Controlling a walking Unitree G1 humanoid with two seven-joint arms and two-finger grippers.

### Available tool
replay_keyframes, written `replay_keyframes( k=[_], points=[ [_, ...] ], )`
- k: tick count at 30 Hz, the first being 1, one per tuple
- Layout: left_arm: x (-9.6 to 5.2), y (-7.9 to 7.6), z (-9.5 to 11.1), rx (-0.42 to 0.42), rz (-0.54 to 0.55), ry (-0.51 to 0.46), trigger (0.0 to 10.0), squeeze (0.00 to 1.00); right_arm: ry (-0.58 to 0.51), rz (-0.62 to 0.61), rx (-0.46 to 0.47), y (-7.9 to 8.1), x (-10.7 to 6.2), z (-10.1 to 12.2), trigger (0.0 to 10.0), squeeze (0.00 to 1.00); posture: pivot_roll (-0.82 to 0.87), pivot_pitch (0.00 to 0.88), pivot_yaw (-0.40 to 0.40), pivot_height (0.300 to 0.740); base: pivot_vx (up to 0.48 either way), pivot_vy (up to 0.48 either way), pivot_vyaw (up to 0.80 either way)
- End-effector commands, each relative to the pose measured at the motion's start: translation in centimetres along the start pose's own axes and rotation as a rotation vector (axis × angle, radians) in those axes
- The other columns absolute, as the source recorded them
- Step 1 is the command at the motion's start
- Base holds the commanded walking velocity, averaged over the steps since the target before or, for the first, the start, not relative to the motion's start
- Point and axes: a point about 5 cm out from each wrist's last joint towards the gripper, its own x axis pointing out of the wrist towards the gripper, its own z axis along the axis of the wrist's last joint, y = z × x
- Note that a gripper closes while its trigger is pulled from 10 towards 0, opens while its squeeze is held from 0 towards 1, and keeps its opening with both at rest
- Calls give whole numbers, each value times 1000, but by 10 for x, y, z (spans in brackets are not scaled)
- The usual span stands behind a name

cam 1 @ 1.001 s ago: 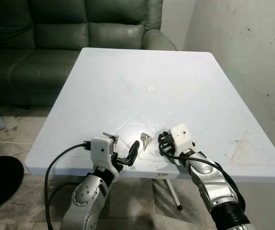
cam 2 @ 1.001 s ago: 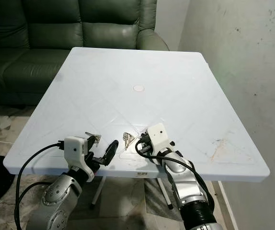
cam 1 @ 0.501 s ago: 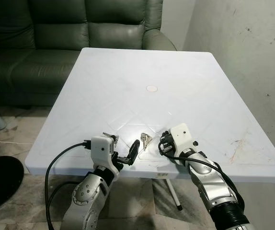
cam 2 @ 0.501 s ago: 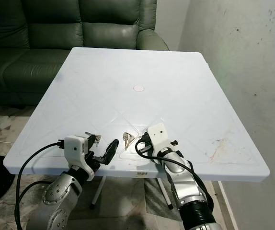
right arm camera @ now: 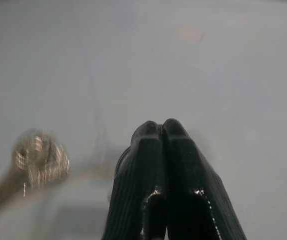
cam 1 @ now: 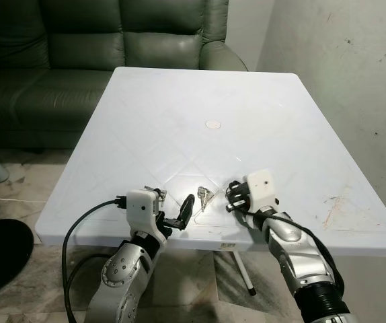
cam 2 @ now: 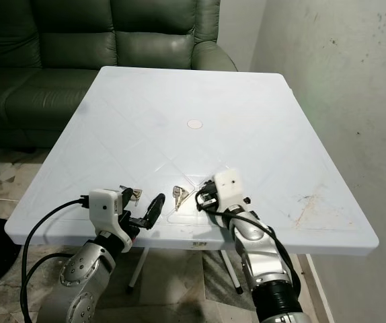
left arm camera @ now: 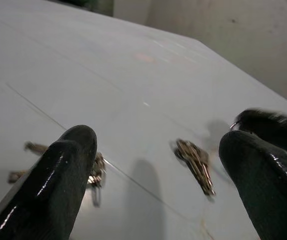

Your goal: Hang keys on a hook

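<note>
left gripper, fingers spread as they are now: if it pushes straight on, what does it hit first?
Probably nothing; it would pass above the keys. In its wrist view they lie on the table between the open fingers of the left gripper, slightly toward one side. The right gripper, shut, sits just beyond. Depth is hard to judge.

A home living room: a dark green leather sofa stands at the far edge of a white plastic desk, on marble-patterned floor tiles.

Even, soft light; pale glare on the table beyond the jaws; keys beside the closed fingertips blur, sofa dim
</note>
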Motion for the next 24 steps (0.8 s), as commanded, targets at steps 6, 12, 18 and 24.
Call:
replay_keyframes(
  k=[6, 12, 18, 24],
  points=[
    [10, 12, 16, 4, 39, -62, 10000, 0, -180, -73, 80, -15, 0, 38, 3490, 0, 24, 41, -66, 740, 0, 0, 0],
    [29, 40, 51, 45, 59, -151, 10000, 0, -315, -112, 107, -29, -3, 72, 4157, 0, 26, 36, -69, 740, 0, 0, 0],
    [38, 56, 83, 59, 95, -241, 10000, 0, -449, -117, 72, -36, -16, 94, 10000, 0, 13, 19, -60, 740, 0, 0, 0],
    [28, 51, 77, 49, 102, -272, 10000, 0, -458, -122, 74, -26, -32, 80, 10000, 0, 11, 7, -52, 740, 0, 0, 0]
  ],
)
